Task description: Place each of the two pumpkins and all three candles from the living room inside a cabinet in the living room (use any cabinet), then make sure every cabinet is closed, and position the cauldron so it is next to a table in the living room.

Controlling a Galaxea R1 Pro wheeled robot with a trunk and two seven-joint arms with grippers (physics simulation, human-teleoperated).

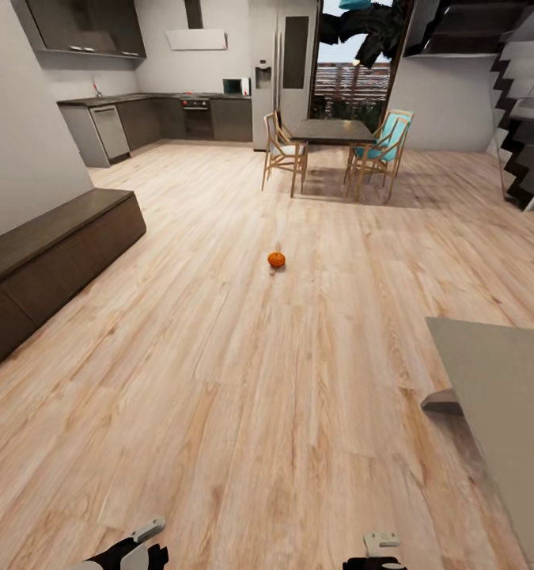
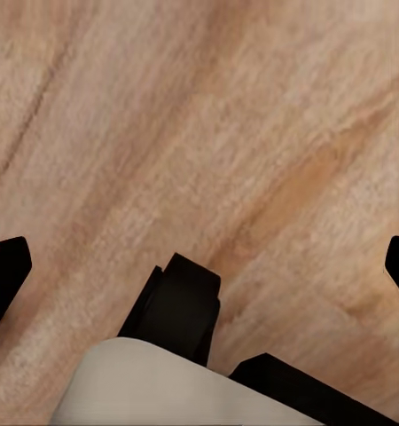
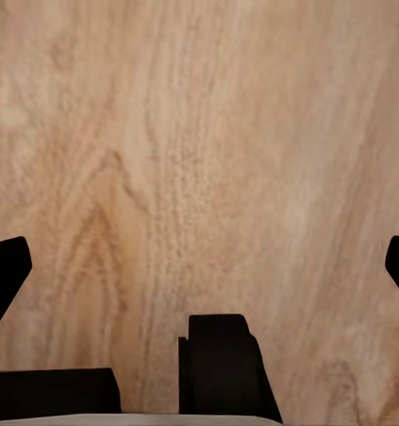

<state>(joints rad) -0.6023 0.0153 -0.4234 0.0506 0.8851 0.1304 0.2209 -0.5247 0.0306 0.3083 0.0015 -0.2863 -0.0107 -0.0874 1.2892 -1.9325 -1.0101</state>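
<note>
- Nearest, at the bottom edge of the head view, the left gripper (image 1: 136,546) and the right gripper (image 1: 377,550) just poke into the picture, well apart from each other, both over bare wood floor (image 1: 243,412).
- In the left wrist view the left gripper's fingertips (image 2: 6,266) sit at opposite sides of the picture, spread wide with only floor planks between them; it holds nothing.
- The right wrist view shows the same for the right gripper: fingertips (image 3: 4,266) far apart, empty, with plank grain between them.
- To the right, close by, the corner of a pale grey table (image 1: 496,396) juts into the floor space.
- Along the left wall runs the long dark-brown cabinet (image 1: 53,253), its front faces flush and shut.
- Between the two lies a wide stretch of open floor.
- Out in the middle of that floor, a small orange pumpkin (image 1: 276,259) sits alone, well apart from cabinet and table.
- Farther on stands a dining table (image 1: 330,131) ringed by wooden chairs (image 1: 282,150).
- At the back left is a kitchen counter (image 1: 140,99); dark stairs (image 1: 528,119) rise at the far right.
</note>
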